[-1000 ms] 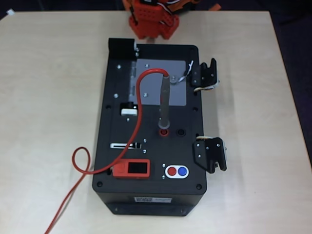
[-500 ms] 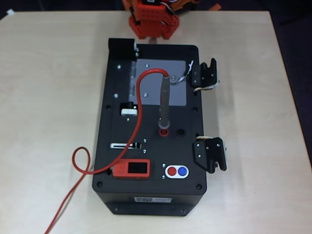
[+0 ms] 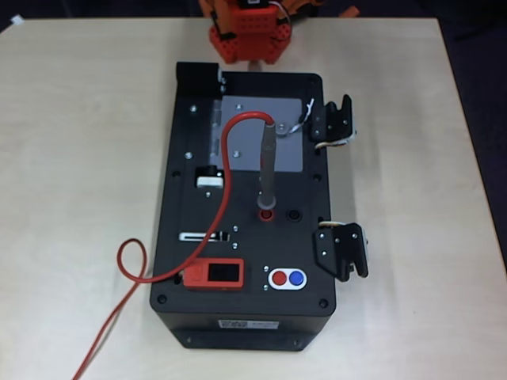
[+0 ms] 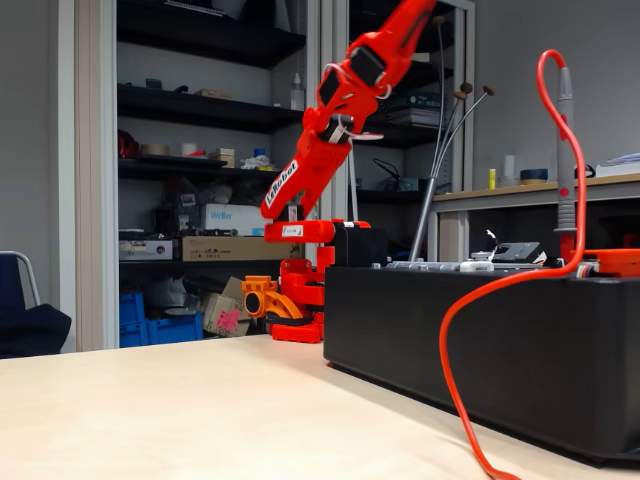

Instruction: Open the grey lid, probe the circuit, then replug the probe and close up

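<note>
The grey lid (image 3: pixel 245 146) lies flat and shut on the far part of the black box (image 3: pixel 317 190) in the overhead view. The probe (image 3: pixel 267 170) stands upright with its tip in a red socket (image 3: pixel 266 214) just in front of the lid. Its red cable (image 3: pixel 226 158) arches from the probe's top down the box and loops onto the table at the left. In the fixed view the probe (image 4: pixel 566 160) rises above the box at the right. The orange arm (image 4: pixel 330 130) reaches up and out past the picture's top edge, so its fingers are outside the picture.
A red unit with a dark screen (image 3: pixel 215 275) and a red-and-blue button pair (image 3: pixel 287 278) sit at the box's near end. Two black latches (image 3: pixel 333 123) (image 3: pixel 342 249) stick out on the right side. The arm's base (image 3: pixel 247 36) stands behind the box.
The arm's base at the top edge of the overhead view has turned slightly. The lid, probe and cable have not moved.
</note>
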Motion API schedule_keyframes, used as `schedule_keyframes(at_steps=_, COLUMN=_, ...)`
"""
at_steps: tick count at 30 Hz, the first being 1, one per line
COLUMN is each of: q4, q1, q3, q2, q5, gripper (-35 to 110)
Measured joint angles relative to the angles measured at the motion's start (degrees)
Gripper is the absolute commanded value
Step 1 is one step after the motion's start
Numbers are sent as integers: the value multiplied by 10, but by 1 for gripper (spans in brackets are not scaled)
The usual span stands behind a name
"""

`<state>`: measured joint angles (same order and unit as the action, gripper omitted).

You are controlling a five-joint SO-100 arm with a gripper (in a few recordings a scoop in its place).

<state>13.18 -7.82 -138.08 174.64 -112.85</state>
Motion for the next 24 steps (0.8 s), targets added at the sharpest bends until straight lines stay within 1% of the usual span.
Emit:
schedule_keyframes(at_steps=3, q4=72, q1=-19, q3=29, q2=-43, q5=43, gripper=1)
schedule_keyframes(at_steps=5, q4=163, q1=-51, q3=60, q2=-71, q5=51, gripper=1)
schedule_keyframes(at_steps=7, q4=226, q1=-67, q3=81, q2=-98, q5=62, gripper=1)
schedule_keyframes(at_steps=9, q4=279, q1=-89, q3=103, q2=-134, q5=122, gripper=1)
schedule_keyframes(at_steps=12, q4=360, q1=-91, q3=143, q2=-183, q5=245, gripper=2)
schedule_keyframes(at_steps=13, q4=389, q1=-91, q3=156, q2=-198, q5=296, gripper=0)
schedule_keyframes(at_steps=16, q4=445, q1=-96, q3=182, q2=-240, q5=469, gripper=0)
schedule_keyframes(at_steps=21, q4=528, q1=-70, q3=229, q2=-303, q5=751, gripper=0)
schedule_keyframes(at_steps=24, q4=593, q1=-48, q3=259, q2=-345, q5=853, gripper=0)
